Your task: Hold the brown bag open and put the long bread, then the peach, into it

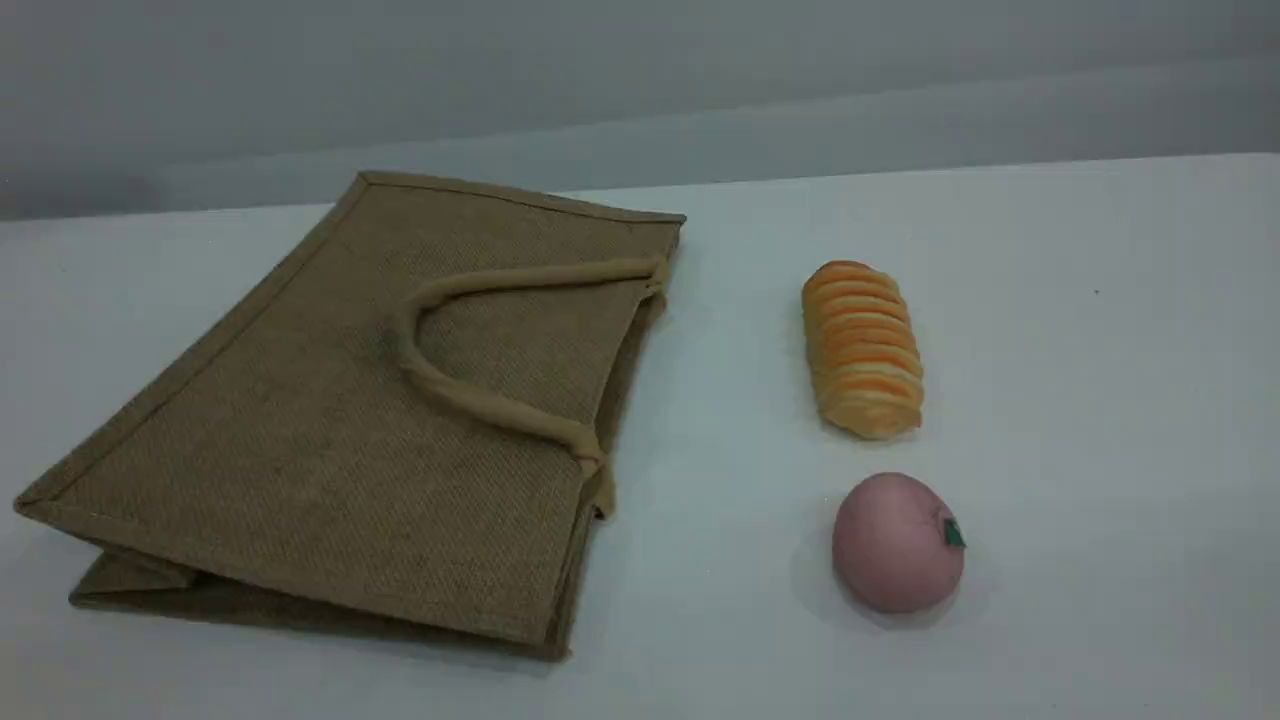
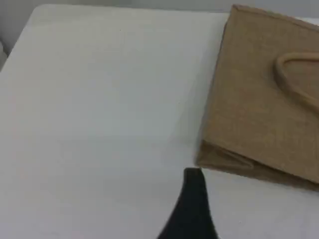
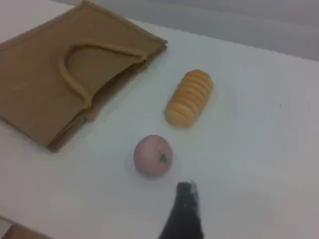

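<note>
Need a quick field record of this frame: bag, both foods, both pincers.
bag: brown bag lies flat on the table, mouth shut, one handle on top
bread: long bread on the table right of the bag, not touching it
peach: peach nearer the camera than the bread, apart from it
left pincer: left pincer open, high above the table, holding nothing
right pincer: right pincer open, high above the table, holding nothing
</note>
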